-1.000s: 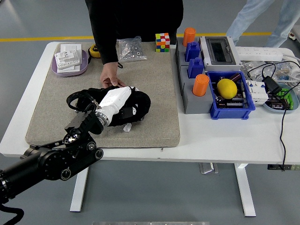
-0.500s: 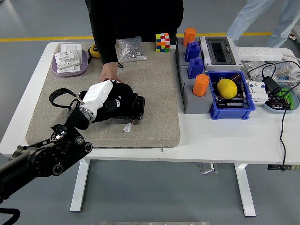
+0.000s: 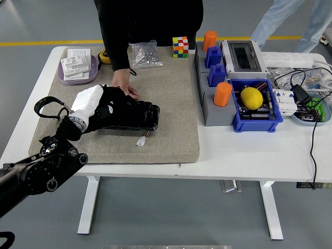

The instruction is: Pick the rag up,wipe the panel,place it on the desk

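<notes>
Left hand (image 3: 106, 104) grips dark rag (image 3: 115, 106) on black panel (image 3: 132, 118). Person's hand (image 3: 123, 86) steadies panel; watch collision. Panel may slide off mat (image 3: 171, 104).

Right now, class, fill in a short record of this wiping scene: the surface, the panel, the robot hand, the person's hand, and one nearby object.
Surface: beige felt mat on the white table
Panel: glossy black rectangular panel lying flat on the mat
Robot hand: left robot hand in a white cuff, pressed on the panel's left end; it holds a dark rag
Person's hand: bare hand resting at the panel's far edge
Nearby object: small white connector just in front of the panel
</notes>
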You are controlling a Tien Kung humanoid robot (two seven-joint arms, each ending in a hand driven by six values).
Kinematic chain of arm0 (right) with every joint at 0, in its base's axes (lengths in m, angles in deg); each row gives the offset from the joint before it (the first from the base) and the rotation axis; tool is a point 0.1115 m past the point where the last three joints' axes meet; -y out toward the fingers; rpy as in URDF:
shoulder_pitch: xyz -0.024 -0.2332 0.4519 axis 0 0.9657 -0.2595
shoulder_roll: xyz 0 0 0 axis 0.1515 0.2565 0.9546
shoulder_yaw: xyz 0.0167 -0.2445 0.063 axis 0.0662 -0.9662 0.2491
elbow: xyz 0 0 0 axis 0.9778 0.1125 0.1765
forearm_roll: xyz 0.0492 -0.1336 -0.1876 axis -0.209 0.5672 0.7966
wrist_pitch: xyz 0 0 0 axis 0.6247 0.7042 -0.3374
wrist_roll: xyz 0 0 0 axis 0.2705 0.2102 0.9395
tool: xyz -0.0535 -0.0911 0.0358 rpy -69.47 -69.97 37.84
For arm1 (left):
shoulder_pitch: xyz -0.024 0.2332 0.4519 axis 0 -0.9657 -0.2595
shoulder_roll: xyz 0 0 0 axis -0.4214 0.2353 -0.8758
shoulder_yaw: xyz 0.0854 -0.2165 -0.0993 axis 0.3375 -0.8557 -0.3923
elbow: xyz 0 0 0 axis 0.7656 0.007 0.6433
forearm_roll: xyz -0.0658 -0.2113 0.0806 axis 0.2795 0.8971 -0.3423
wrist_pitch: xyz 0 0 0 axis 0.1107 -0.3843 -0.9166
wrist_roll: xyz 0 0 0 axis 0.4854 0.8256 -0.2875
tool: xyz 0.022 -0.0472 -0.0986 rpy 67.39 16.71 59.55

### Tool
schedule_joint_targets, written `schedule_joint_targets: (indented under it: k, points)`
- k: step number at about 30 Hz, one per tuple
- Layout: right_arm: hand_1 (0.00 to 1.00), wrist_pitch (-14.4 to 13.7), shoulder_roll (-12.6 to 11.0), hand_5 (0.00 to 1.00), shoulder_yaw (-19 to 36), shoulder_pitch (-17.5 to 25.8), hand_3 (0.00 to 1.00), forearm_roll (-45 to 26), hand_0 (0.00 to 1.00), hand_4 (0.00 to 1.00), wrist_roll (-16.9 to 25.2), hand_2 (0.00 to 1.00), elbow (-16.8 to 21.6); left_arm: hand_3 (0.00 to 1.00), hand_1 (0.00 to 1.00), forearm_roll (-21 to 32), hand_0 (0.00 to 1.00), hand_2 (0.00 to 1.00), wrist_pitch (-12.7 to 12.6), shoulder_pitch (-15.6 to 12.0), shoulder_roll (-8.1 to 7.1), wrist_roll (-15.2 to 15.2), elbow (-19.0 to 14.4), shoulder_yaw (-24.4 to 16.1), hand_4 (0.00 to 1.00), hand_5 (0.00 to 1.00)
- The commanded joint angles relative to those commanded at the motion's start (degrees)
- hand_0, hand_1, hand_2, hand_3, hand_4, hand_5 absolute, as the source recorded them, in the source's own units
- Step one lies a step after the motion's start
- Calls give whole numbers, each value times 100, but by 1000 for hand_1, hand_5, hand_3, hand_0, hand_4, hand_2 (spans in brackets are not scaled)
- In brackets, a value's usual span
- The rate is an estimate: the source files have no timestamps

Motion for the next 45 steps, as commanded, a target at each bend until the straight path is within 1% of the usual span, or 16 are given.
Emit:
schedule_joint_targets:
  k: [13,20,26,31,38,39,41,45]
  points:
    - [589,0,5,624,33,3,625,9,704,998,-4,680,-3,423,216,-166,293,587,-61,-128,-163,45,88,-358,2,2]
    - [589,-4,-6,626,17,-8,625,-4,704,998,0,680,2,419,213,-266,288,582,-108,-169,-184,90,81,-484,2,2]
    - [589,1,-6,626,-3,-18,626,-23,704,998,11,680,-2,418,213,-287,288,579,-117,-166,-184,110,42,-471,2,2]
    - [589,-1,-7,626,-2,-36,626,-31,704,998,20,680,-1,418,213,-250,288,579,-104,-105,-135,121,21,-336,2,2]
    - [589,10,-19,627,-2,-55,626,-24,704,998,18,680,-12,416,211,-171,287,579,-79,13,-13,142,-3,14,2,2]
    - [589,13,-21,627,-4,-58,626,-29,704,998,24,680,-13,416,211,-138,287,579,-71,72,31,150,-22,162,2,2]
    - [589,15,-23,627,-7,-59,626,-29,704,998,24,680,-15,416,211,-128,287,579,-61,90,40,155,-28,209,2,2]
    - [587,21,-31,628,-24,-76,626,-31,704,998,29,680,-20,420,214,-76,286,580,-33,207,131,177,-57,450,2,2]
